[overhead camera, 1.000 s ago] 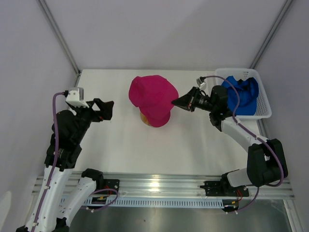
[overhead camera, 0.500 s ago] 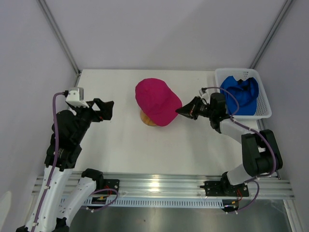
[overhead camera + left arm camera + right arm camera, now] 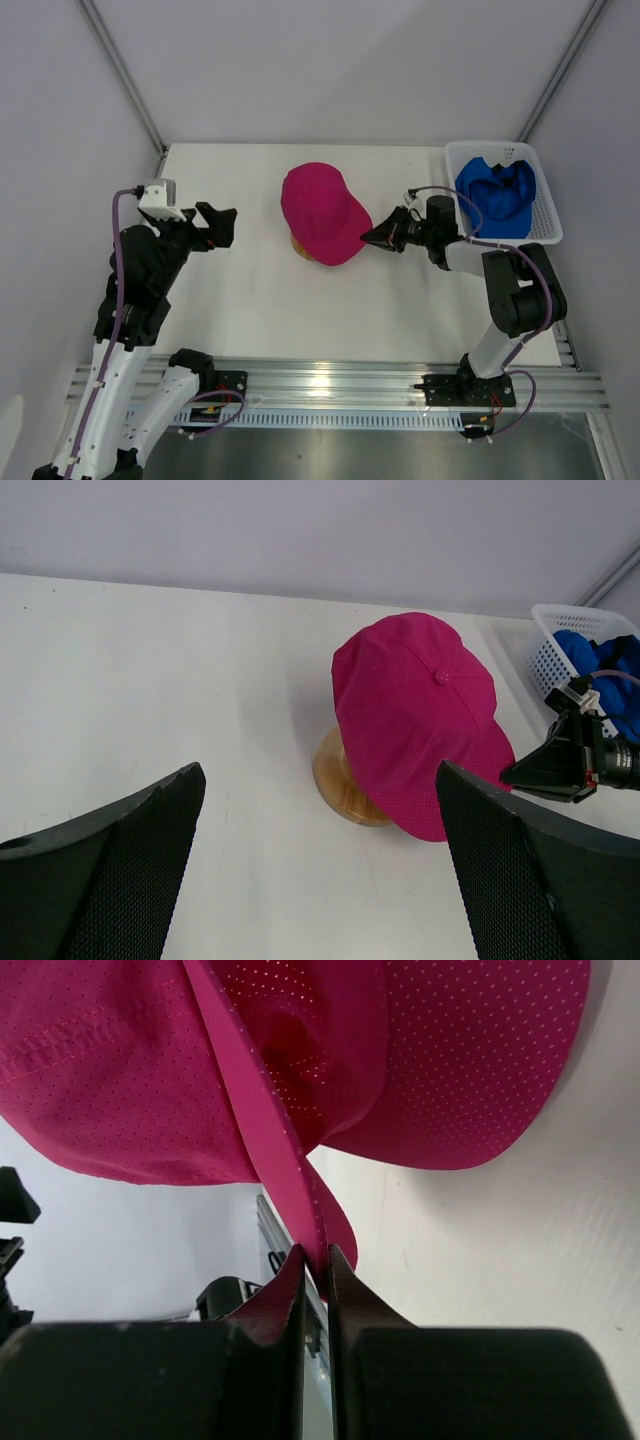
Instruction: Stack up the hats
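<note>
The top camera looks down from above the six o'clock edge over the whole worktop [image 3: 250,290]. Left wrist faces twelve o'clock from well back; right wrist faces nine o'clock, close against the pink hat [image 3: 318,205] all views share.

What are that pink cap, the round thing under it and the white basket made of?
The pink cap looks like soft matte fabric: tiny perforation dots, stitched seams, a bendy brim. The stand under it seems to be wood, pale tan with visible grain and a slight sheen. The basket is probably plastic: plain white, moulded mesh walls.
</note>
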{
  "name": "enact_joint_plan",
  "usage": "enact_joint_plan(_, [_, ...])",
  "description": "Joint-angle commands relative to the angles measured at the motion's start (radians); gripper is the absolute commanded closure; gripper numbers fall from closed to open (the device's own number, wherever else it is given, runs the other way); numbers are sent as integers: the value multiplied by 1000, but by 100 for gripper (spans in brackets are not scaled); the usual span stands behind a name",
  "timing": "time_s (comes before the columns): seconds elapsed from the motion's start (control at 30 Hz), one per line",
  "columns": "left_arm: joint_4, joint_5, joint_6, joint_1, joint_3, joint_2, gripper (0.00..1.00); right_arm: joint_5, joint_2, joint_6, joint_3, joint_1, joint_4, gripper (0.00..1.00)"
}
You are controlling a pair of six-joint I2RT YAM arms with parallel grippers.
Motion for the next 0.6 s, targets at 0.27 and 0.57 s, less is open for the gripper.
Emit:
enact_joint_plan(0.27, [15,1,29,-4,17,11,0,317,-187,-354,173,-39,-578,21])
enact_joint_plan(0.57, [15,17,26,-4,23,8,0,665,-535,-469,288,-145,-761,1])
